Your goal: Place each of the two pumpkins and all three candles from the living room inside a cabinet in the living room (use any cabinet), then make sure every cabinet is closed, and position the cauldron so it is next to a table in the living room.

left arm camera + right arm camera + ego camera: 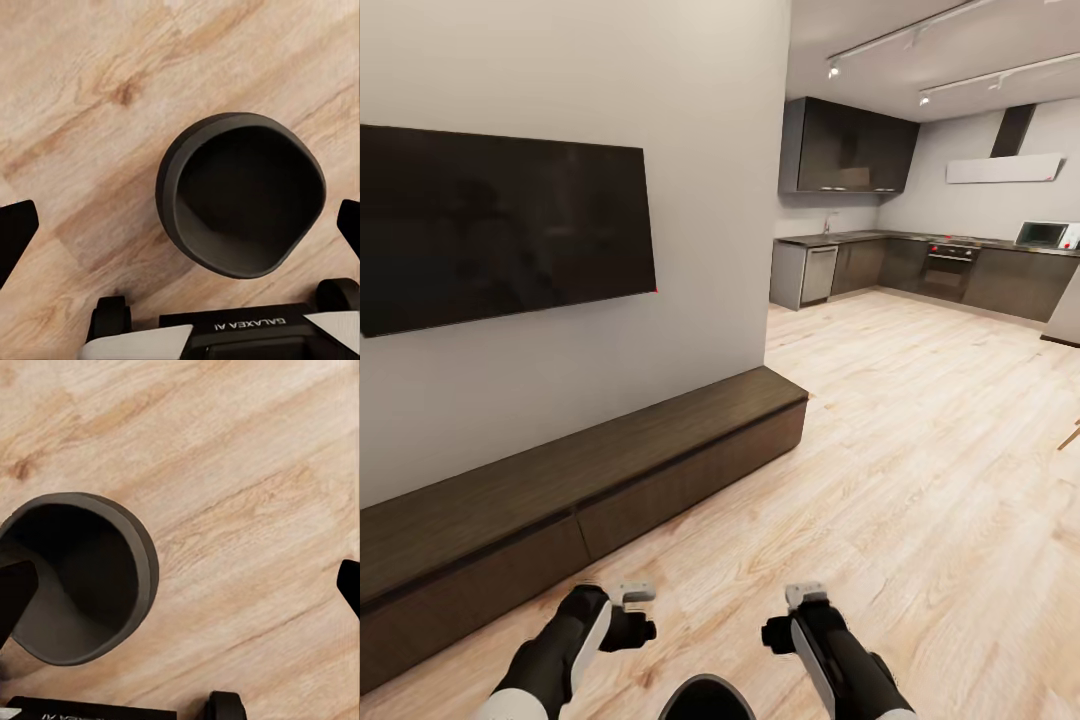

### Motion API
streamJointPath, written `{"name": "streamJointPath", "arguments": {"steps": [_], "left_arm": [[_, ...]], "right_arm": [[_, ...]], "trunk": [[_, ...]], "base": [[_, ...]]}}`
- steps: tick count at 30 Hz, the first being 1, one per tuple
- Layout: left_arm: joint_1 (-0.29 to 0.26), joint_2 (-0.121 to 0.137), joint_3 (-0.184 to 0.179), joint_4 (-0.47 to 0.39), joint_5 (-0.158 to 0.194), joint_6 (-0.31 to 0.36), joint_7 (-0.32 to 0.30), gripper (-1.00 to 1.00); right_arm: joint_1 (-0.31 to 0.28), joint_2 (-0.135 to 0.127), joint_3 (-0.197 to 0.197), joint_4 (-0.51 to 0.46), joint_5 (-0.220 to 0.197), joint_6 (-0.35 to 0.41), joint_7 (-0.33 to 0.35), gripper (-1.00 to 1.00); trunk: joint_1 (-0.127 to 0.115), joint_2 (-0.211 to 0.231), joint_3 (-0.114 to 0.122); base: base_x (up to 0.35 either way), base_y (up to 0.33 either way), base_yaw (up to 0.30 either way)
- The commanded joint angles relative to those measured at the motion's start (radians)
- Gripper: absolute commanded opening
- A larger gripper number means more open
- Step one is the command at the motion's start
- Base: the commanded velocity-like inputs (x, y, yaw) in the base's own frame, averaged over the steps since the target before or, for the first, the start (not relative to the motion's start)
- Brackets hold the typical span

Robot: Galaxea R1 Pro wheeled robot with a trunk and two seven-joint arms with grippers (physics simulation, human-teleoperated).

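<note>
The black cauldron (705, 697) sits on the wood floor (920, 480), down low between the two arms. The left gripper (180, 225) hangs above it with its fingers spread wide, and the pot's round mouth (244, 195) shows between them. The right gripper (180, 585) is spread wide too, and the cauldron (75, 577) lies under its one side, not touching. Ahead of the left gripper (628, 612) runs the long dark cabinet (580, 480), with its drawers shut. A black TV (500, 225) hangs on the wall above it. Far past the right gripper (792, 615) is the kitchen (930, 260).
</note>
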Motion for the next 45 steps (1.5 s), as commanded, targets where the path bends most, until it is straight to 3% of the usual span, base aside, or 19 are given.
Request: {"name": "streamJointPath", "arguments": {"steps": [1,5,8,11,18,24,32,40,45], "left_arm": [[-0.002,0.000,0.001,0.024,0.004,-0.018,0.001,1.00],[-0.003,0.002,0.008,0.116,0.010,-0.123,0.009,1.00],[-0.003,0.002,0.008,0.192,0.011,-0.225,0.026,1.00],[-0.004,0.000,0.006,0.213,0.010,-0.274,0.054,1.00],[-0.004,-0.006,0.007,0.211,0.016,-0.299,0.121,1.00],[-0.004,-0.006,0.008,0.219,0.046,-0.305,0.127,1.00],[-0.003,-0.011,0.007,0.226,0.052,-0.310,0.128,1.00],[-0.003,-0.031,0.004,0.317,0.049,-0.405,0.128,1.00],[-0.002,-0.035,0.005,0.336,0.050,-0.426,0.128,1.00]], "right_arm": [[-0.010,0.007,0.005,0.020,0.000,-0.016,-0.007,1.00],[-0.028,0.013,0.013,0.049,-0.014,-0.053,-0.010,1.00],[-0.031,0.013,0.057,0.053,-0.050,-0.060,-0.011,1.00],[-0.032,0.013,0.097,0.053,-0.077,-0.057,-0.012,1.00],[-0.033,0.013,0.122,0.051,-0.093,-0.055,-0.012,1.00],[-0.033,0.013,0.123,0.049,-0.095,-0.054,-0.011,1.00],[-0.032,0.013,0.126,0.051,-0.094,-0.055,-0.012,1.00],[-0.027,0.013,0.127,0.065,-0.097,-0.098,-0.006,1.00],[-0.024,0.013,0.127,0.079,-0.100,-0.124,-0.004,1.00]], "trunk": [[0.000,-0.001,-0.001],[0.000,-0.001,-0.001],[0.000,-0.001,-0.001],[0.000,-0.001,-0.001],[0.000,-0.001,-0.001],[0.023,-0.043,-0.020],[0.054,-0.099,-0.045],[0.084,-0.155,-0.070],[0.103,-0.190,-0.086]], "base": [[0.000,0.000,0.000],[0.000,0.000,0.000],[0.000,0.000,0.000],[0.000,0.000,0.000],[0.000,0.000,0.000],[0.000,0.000,0.000],[0.000,0.000,0.000],[0.000,0.000,0.000],[0.000,0.000,0.000]]}}
